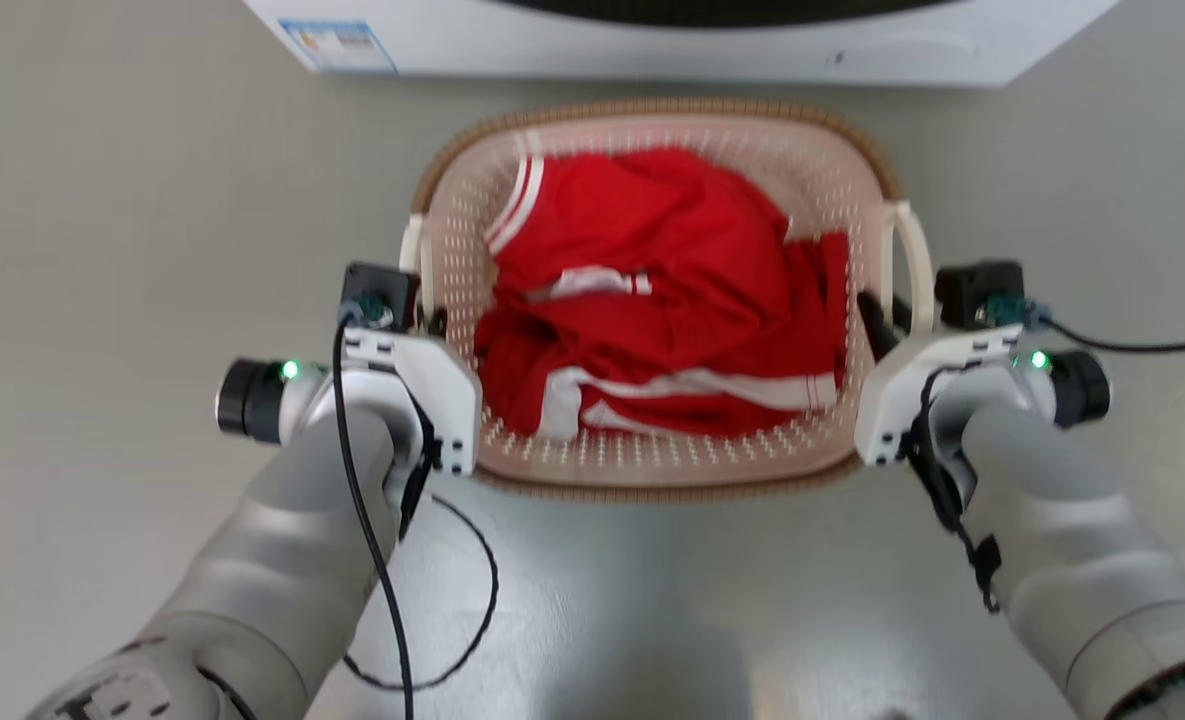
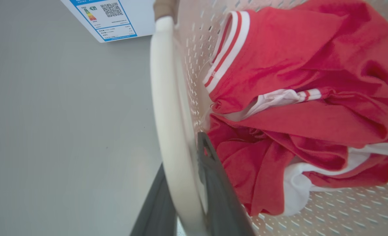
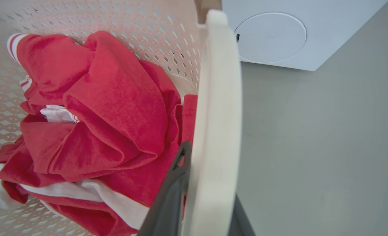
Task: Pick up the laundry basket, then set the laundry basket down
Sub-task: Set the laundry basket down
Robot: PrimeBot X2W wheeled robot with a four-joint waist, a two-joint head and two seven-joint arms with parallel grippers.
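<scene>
The laundry basket [image 1: 652,108], cream-white and perforated with a brown woven-look rim, sits in the middle of the head view and holds red clothes with white stripes [image 1: 652,300]. My left gripper [image 1: 417,318] is shut on its left loop handle [image 2: 167,108], one dark finger on each side of the loop. On the opposite side, the right loop handle [image 3: 218,108] is clamped between the fingers of my right gripper [image 1: 890,322]. I cannot tell whether the basket's bottom touches the floor.
A white washing machine [image 1: 652,45] stands just beyond the basket, an energy label [image 2: 110,19] on its left corner and a round cover [image 3: 270,36] on its right. Grey floor [image 1: 102,250] spreads around both sides. Black cables hang from both wrists.
</scene>
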